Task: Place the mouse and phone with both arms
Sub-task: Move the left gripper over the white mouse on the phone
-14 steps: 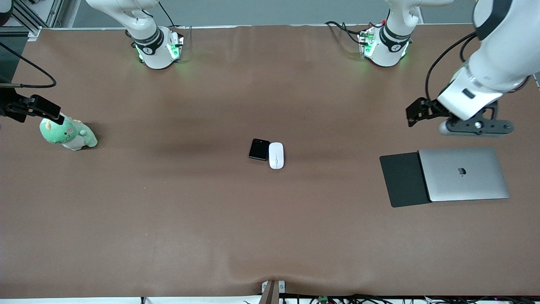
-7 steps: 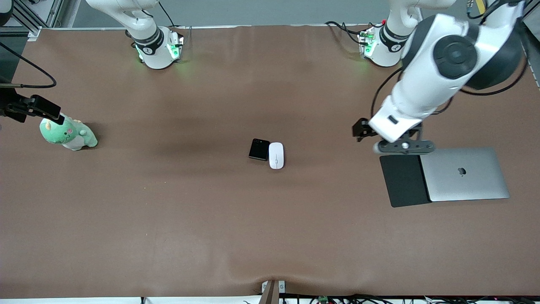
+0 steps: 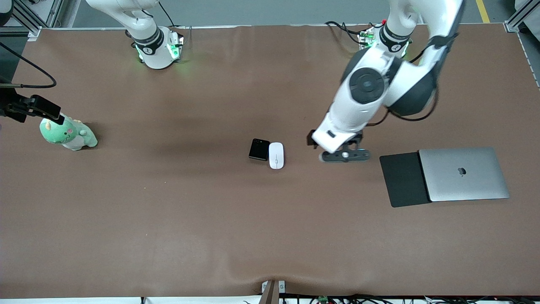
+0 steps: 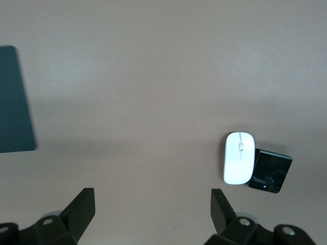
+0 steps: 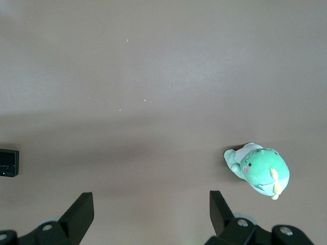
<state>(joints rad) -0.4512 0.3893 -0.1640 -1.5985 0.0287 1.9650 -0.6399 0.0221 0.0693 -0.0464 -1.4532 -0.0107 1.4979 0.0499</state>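
Two task items are seen side by side mid-table: the mouse (image 3: pixel 276 155) and the phone (image 3: pixel 258 149), touching or nearly so, w/ the phone toward the right arm's end. Both lie flat on the brown table (image 3: pixel 168 219). In the left wrist view the mouse (image 4: pixel 238 157) is shown w/ the phone (image 4: pixel 270 170) tucked against one long edge, the phone set at a slight angle to it.

The left gripper (image 3: pixel 314 140) is held in the air over bare table between the mouse and the mouse pad (image 3: pixel 404 179), nearer the mouse. Its fingers (image 4: pixel 80 206) are seen spread wide apart in the wrist view, w/ nothing between them. The left gripper (image 4: pixel 152 212) is not touching either item.

The right gripper (image 3: pixel 36 107) is held at the right arm's end of the table, high above a green plush toy (image 3: pixel 67 133). Its fingers (image 5: pixel 79 209) are also spread wide, nothing gripped; the toy (image 5: pixel 258 170) is seen below and off to one side of the right gripper (image 5: pixel 151 210), and a corner of the phone (image 5: pixel 8 162) shows at the frame edge.

A closed silver laptop (image 3: pixel 463 173) lies toward the left arm's end, overlapping one edge of the pad; a part of the pad (image 4: pixel 15 99) is caught in the left wrist view. Both are well apart from the mouse and phone.
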